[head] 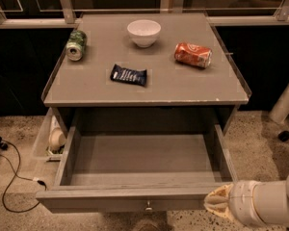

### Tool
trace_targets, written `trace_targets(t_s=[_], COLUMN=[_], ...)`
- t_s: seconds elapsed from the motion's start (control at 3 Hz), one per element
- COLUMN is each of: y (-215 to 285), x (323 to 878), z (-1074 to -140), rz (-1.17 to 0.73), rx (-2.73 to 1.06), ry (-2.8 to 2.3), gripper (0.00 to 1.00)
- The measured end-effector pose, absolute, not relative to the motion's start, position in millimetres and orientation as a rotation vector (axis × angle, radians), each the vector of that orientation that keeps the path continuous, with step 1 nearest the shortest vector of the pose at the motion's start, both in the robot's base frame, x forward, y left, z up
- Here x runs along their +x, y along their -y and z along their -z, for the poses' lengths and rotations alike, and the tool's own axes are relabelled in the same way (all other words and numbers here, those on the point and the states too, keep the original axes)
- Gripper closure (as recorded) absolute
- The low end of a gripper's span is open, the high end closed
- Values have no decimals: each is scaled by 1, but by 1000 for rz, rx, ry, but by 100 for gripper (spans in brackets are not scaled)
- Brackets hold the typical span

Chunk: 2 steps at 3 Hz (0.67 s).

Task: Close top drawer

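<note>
Your tool [216, 203] sits at bottom right, up against the right end of the top drawer [111, 202] front. It's closed. That looks like a push position on the face, not a knob grab: the knob [148, 207] is at centre and well to its left.

The drawer is pulled fully out toward you and its tray is empty, so nothing will jam. Pushing off-centre may rack it, so press straight in.

Further back on the desk [183, 88], clear of the drawer's travel: dark snack packet [128, 74], red soda can [193, 55] and green can [76, 45], both on their sides, then a white bowl [143, 32].
</note>
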<state>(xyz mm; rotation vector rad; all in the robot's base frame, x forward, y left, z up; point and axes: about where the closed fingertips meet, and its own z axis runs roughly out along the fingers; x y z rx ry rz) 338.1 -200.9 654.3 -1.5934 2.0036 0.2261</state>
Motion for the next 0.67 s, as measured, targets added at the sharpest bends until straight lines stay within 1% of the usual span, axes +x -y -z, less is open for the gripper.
trace_targets(t_s=[0.33, 0.67], y=[201, 201], x=[338, 338], z=[-654, -654], rz=[-226, -226], rx=[-1593, -1593], ry=[-2003, -2003], gripper=[81, 58])
